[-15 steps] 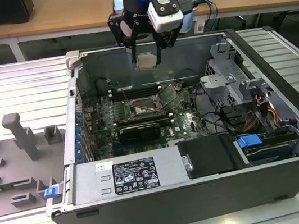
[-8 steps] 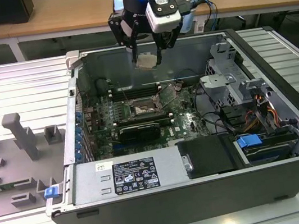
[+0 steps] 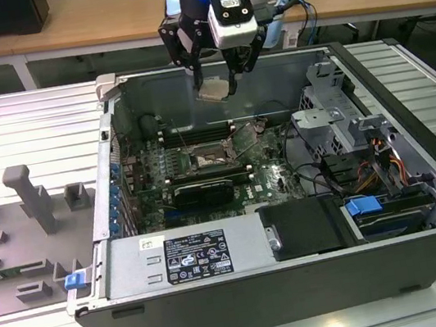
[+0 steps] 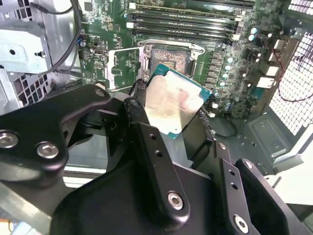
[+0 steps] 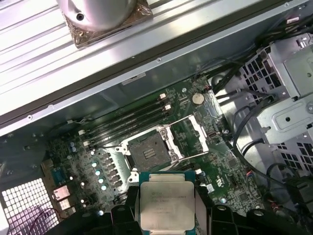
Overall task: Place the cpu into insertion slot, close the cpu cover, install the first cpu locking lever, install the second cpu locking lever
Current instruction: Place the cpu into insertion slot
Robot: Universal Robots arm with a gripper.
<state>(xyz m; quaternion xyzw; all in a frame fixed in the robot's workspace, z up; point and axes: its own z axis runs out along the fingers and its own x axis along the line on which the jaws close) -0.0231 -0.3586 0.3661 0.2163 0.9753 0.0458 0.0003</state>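
Wooden desks (image 3: 96, 21) run across the background, and in front of them a ribbed metal tabletop (image 3: 30, 127) carries an open computer case (image 3: 248, 300) lying on its side. Grey fixture blocks (image 3: 32, 197) sit on the tabletop by the case's edge on the exterior view's left. Above the far wall of the case hangs the gripper (image 3: 216, 86), its black fingers (image 4: 146, 132) pinching the cpu (image 3: 212, 91) by two opposite edges. The chip is in the air, tilted, its pale metal top marked with faint print that is too small to make out (image 5: 166, 205). Below it, near the middle of the motherboard (image 5: 230, 181), the insertion slot (image 5: 146, 152) lies bare with its dark centre showing. The cpu cover (image 5: 188, 133) is swung open, standing up from the slot's edge on the exterior view's right (image 3: 248, 135). Long black memory slots (image 5: 129, 118) run between the slot and the case's far wall. Along the case's near wall a power supply bears a black label (image 3: 195, 256) with white text and symbols, not legible. A blue tab (image 3: 74, 279) sticks out at the case's near corner on the exterior view's left
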